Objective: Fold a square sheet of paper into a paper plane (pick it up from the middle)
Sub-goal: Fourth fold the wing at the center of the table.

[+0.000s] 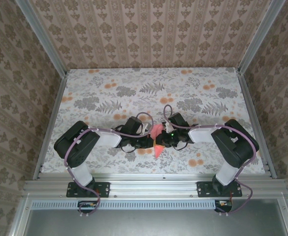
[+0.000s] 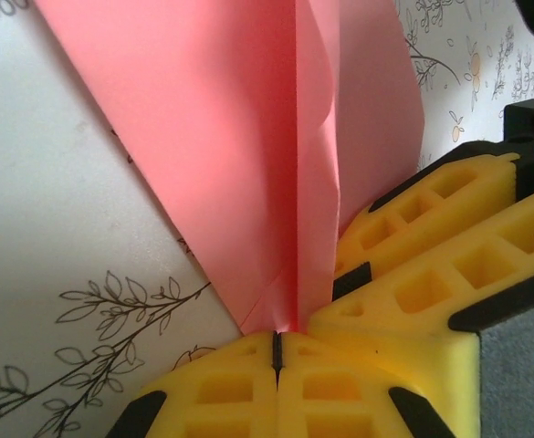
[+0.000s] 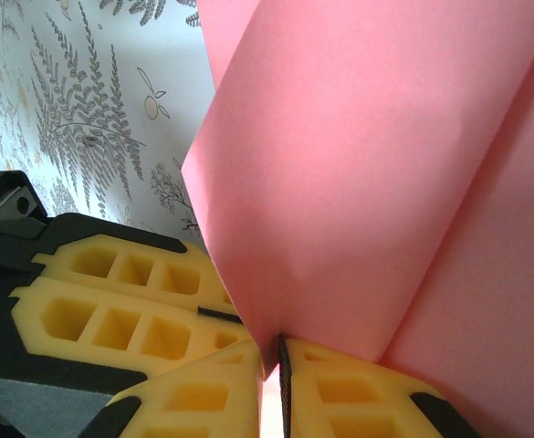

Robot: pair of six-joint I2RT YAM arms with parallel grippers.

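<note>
Since the paper plane (image 1: 156, 132) is light, floppy and easily creased, a hold on its centre ridge is judged best; over the front middle of the table (image 1: 109, 83) it is pinched by left gripper, fingers pressed together on it, with right gripper slightly open beside it.

paper plane (image 1: 156, 140) | salmon-pink, part-folded, sharp centre ridge | nose toward bottom edge | just below frame centre

- Right pincer (image 3: 280, 354) is at the bottom crease of the folded pink paper (image 3: 367, 182), its yellow fingers slightly apart.
- Left pincer (image 3: 225, 315) crowds in just beside it.
- Fern-printed counter (image 3: 75, 119) lies behind.
</note>
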